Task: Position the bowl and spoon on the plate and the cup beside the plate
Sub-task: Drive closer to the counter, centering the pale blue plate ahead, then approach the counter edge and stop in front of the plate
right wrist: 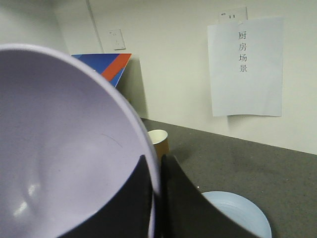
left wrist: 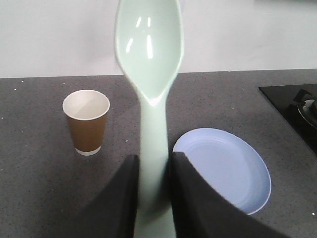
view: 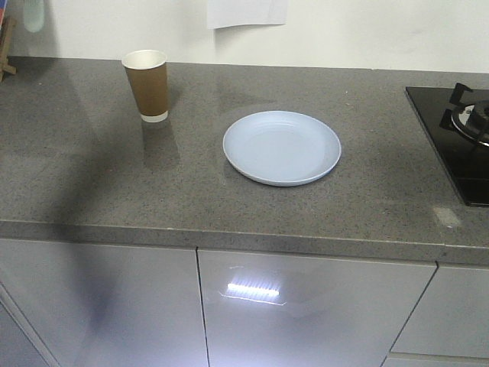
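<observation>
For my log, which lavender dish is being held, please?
The bowl, pinched at its rim by the right hand; the plate lies on the counter.

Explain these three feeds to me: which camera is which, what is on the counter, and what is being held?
This is a two-armed robot with a camera on each wrist. The wide picture looks from the front at a grey countertop: a brown cup stands upright at back left, an empty plate lies mid-counter, a black hob sits at the right edge. No arm shows there. The left wrist picture shows the left gripper shut on the spoon's handle. The right wrist picture shows the right gripper pinching the bowl's rim.
</observation>
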